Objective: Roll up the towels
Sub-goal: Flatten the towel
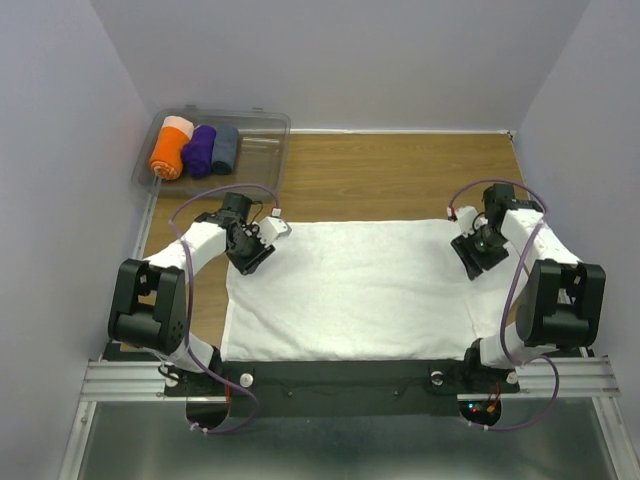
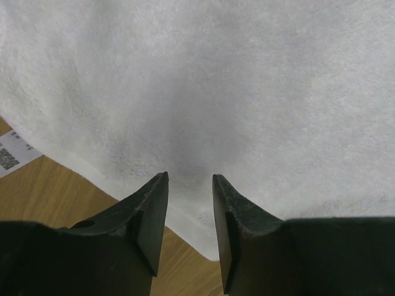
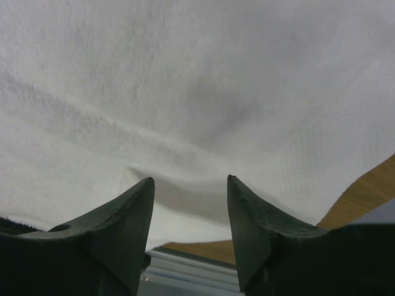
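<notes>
The white towel [image 1: 350, 290] lies spread flat across the middle of the wooden table [image 1: 400, 170], not rolled at all. Its near hem reaches the black base plate [image 1: 340, 378] at 6 o'clock.

The left gripper [image 1: 252, 258] sits at the towel's 10 o'clock corner and the right gripper [image 1: 478, 258] at its 2 o'clock corner. In both wrist views the jaws stand apart with cloth and bare wood showing in the gap, so neither holds anything. We cannot tell whether the tips touch the pile.

We see three main risks:
- **Missed grip:** if the fingers close on the flat cloth instead of the hem, they may catch only the nap, or nothing.
- **Skewed roll:** if one side catches and the other slips, the roll would start crooked and come out cone-shaped.
- **Trapped fold:** the right wrist view shows a low fold [image 3: 148, 139] running across the cloth ahead of the fingers, and it could get wound in and leave the roll lumpy.

Rolling toward 6 o'clock would bring the bundle up against the arm bases. The towel's 3 o'clock edge already lies close under the right arm, which we judge the tightest spot.

A clear bin [image 1: 270, 150] at 11 o'clock holds an orange roll [image 1: 168, 155], a purple roll [image 1: 199, 150] and a grey-blue roll [image 1: 226, 148]. It is well apart from the towel and not in the way. A printed label [image 2: 13, 154] lies on the wood just beside the left corner — harmless, we think.
</notes>
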You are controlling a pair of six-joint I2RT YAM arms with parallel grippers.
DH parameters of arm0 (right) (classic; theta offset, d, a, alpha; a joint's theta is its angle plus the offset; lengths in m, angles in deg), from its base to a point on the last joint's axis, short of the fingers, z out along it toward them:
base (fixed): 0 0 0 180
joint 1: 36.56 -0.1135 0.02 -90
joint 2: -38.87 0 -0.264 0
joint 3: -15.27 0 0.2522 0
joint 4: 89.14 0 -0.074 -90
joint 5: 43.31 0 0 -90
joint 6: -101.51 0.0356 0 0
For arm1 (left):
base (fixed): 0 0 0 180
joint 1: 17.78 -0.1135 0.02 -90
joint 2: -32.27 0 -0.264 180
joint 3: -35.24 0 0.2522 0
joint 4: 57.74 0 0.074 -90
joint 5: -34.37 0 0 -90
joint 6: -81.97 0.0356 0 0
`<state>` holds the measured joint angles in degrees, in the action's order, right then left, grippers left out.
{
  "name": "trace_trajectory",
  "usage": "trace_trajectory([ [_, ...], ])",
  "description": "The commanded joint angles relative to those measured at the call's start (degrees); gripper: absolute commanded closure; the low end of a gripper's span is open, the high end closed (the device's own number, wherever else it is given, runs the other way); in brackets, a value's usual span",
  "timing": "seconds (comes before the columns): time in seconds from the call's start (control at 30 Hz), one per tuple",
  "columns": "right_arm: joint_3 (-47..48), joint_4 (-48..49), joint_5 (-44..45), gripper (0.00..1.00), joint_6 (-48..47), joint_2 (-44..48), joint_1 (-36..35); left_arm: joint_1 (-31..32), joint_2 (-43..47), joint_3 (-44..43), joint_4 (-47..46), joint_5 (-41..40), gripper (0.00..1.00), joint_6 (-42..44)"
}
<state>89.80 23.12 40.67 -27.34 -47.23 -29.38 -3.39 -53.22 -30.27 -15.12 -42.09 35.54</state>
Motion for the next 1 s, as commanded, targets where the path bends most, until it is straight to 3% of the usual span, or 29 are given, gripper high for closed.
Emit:
trace_trajectory([
  [0.0, -1.6, -5.1, 5.3, 0.4, -0.6, 0.9, 0.4, -0.2, -0.6, -0.6, -0.1, 1.8, 0.51, -1.5],
  [0.13, -6.4, -4.7, 10.1, 0.38, -1.5, 0.7, 0.9, -0.2, -1.4, 0.4, -2.1, 1.0, 0.5, -2.3],
  [0.43, -13.0, -3.8, 19.9, 0.45, -4.9, 6.4, 6.6, -0.2, -3.6, 2.4, -5.4, -1.3, 0.53, -4.5],
  [0.73, -17.8, -3.9, 29.8, 0.44, -19.3, 15.7, 17.7, -0.2, -5.8, 2.1, -6.6, -3.8, 0.57, -6.0],
  [0.87, -14.1, -3.9, 29.2, 0.44, -21.3, 15.7, 20.7, -0.2, -4.8, 1.1, -5.7, -3.1, 0.57, -6.1],
  [0.97, -5.8, -8.2, 22.9, 0.44, -20.4, 13.8, 21.6, -0.5, -2.1, 0.2, -4.3, -0.1, 0.57, -5.8],
])
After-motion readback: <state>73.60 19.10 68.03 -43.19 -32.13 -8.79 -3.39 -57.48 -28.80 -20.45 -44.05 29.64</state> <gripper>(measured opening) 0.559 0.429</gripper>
